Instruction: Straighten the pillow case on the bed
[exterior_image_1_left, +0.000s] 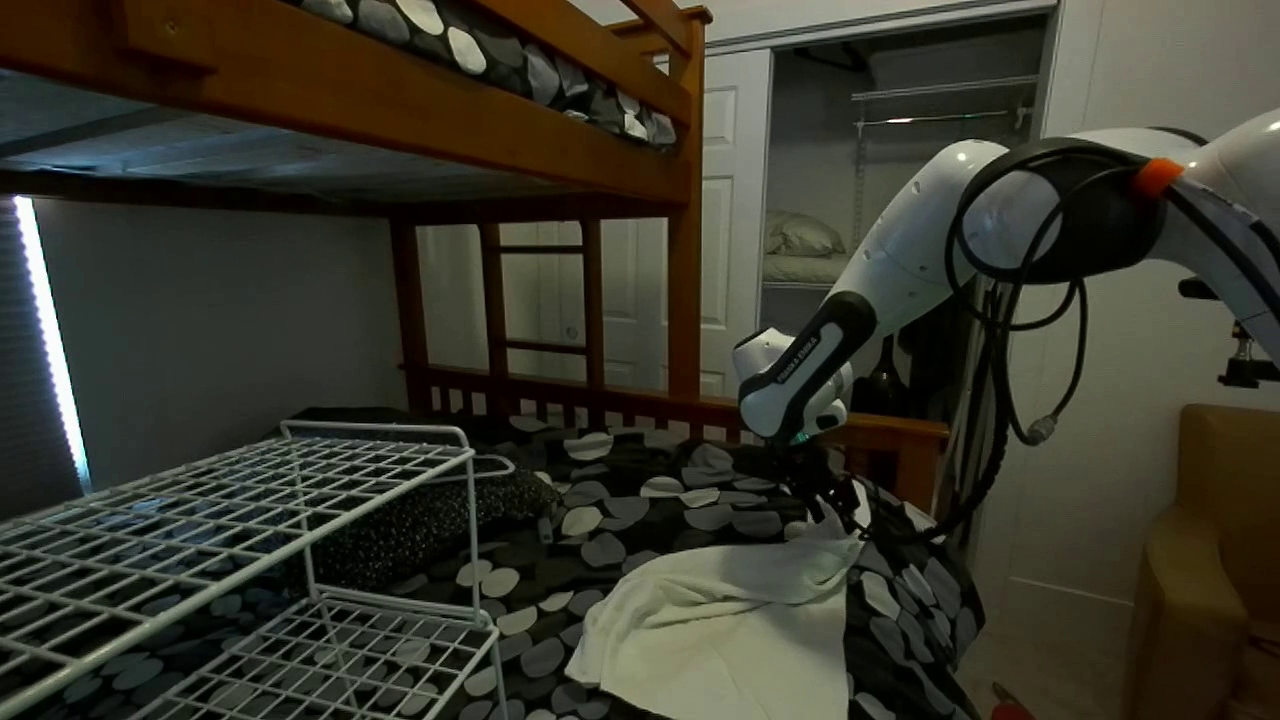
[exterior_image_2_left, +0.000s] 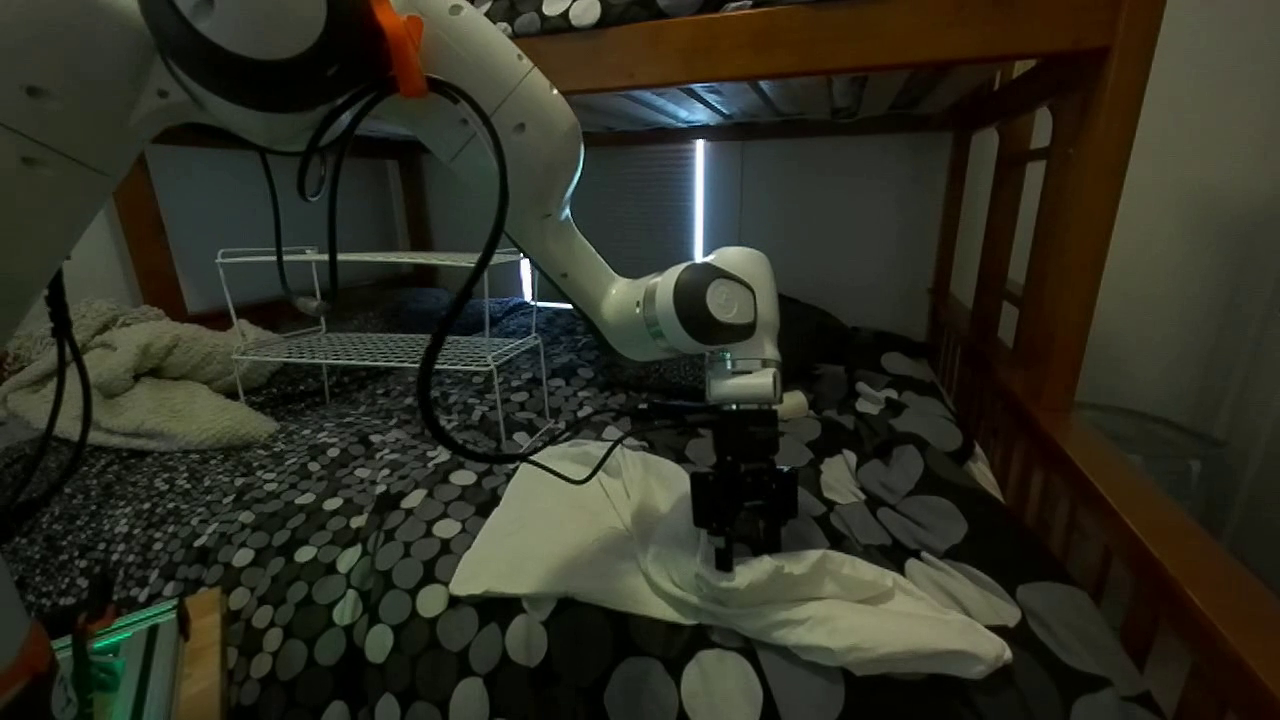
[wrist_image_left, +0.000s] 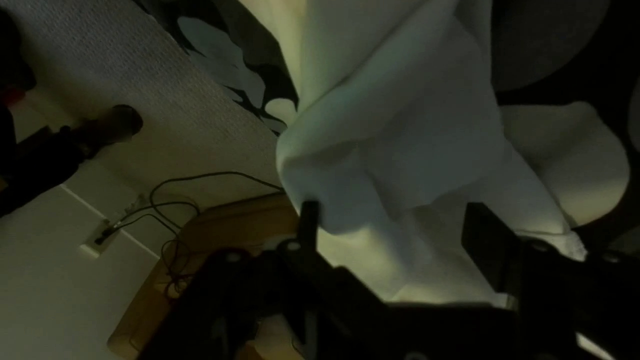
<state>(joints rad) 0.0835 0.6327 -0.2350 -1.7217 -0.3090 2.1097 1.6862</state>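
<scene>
The cream-white pillow case lies wrinkled on the dark pebble-print bedding in both exterior views (exterior_image_1_left: 740, 640) (exterior_image_2_left: 570, 540). One part is spread fairly flat. Another part is bunched into long folds that run toward the bed's slatted end rail. The bed (exterior_image_2_left: 830, 45) is a brown wooden bunk. My gripper (exterior_image_2_left: 746, 555) points down at the bunched folds, and in an exterior view (exterior_image_1_left: 835, 505) it is at the cloth's far corner. In the wrist view the gripper (wrist_image_left: 392, 207) has its fingers wide apart, with pillow case folds (wrist_image_left: 415, 145) ahead of and between them. Whether the fingertips touch the cloth is unclear.
A white wire rack (exterior_image_1_left: 230, 500) (exterior_image_2_left: 400, 350) stands on the bed. A dark speckled pillow (exterior_image_1_left: 430, 530) lies behind it. A cream fleece blanket (exterior_image_2_left: 150, 380) is heaped to one side. The upper bunk overhangs the mattress. A tan armchair (exterior_image_1_left: 1190, 540) stands beside the bed.
</scene>
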